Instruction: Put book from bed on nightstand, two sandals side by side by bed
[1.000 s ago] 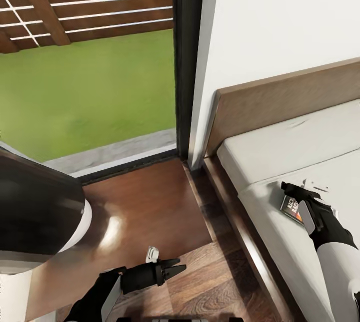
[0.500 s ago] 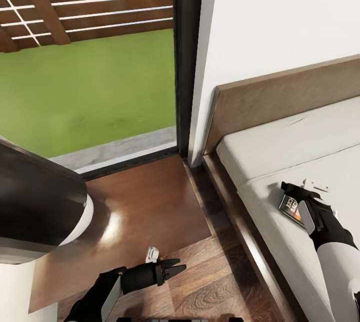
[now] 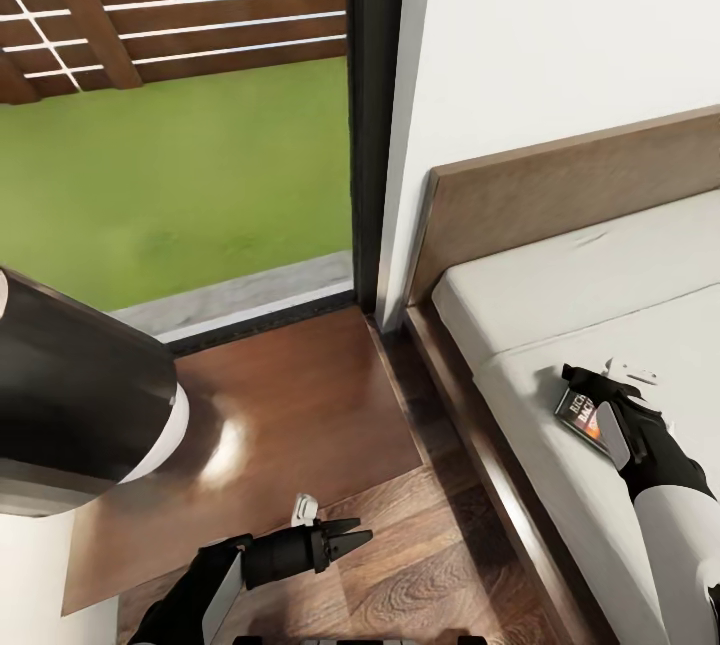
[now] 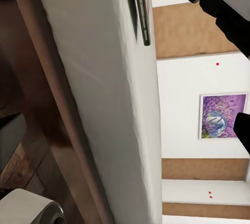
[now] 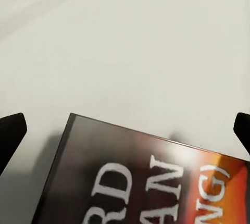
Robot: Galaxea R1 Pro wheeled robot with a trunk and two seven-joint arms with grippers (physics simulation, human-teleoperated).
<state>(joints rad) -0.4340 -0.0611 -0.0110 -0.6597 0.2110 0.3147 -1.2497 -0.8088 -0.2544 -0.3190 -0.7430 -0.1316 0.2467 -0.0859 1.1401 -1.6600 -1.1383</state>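
Note:
The book (image 3: 585, 417) lies flat on the bed (image 3: 560, 295), near the mattress's floor-side edge; its dark and orange cover with white lettering is close up in the right wrist view (image 5: 146, 182). My right gripper (image 3: 585, 383) hovers over it, open, and its two fingertips (image 5: 10, 130) stand wide apart on either side of the book's top edge. My left gripper (image 3: 358, 531) hangs low over the floor beside the bed, open and holding nothing. The nightstand (image 3: 290, 415), with a glossy brown top, stands between window and bed. The sandals are out of view.
A tall black-framed window (image 3: 180, 175) shows grass and a slatted fence. The brown headboard (image 3: 560, 195) meets the white wall. A dark and white lampshade bulks at the left. A purple picture (image 4: 223, 115) hangs on a far wall.
The whole head view has shifted slightly, so the camera moved. Both grippers hold the same pose, and the book has not moved.

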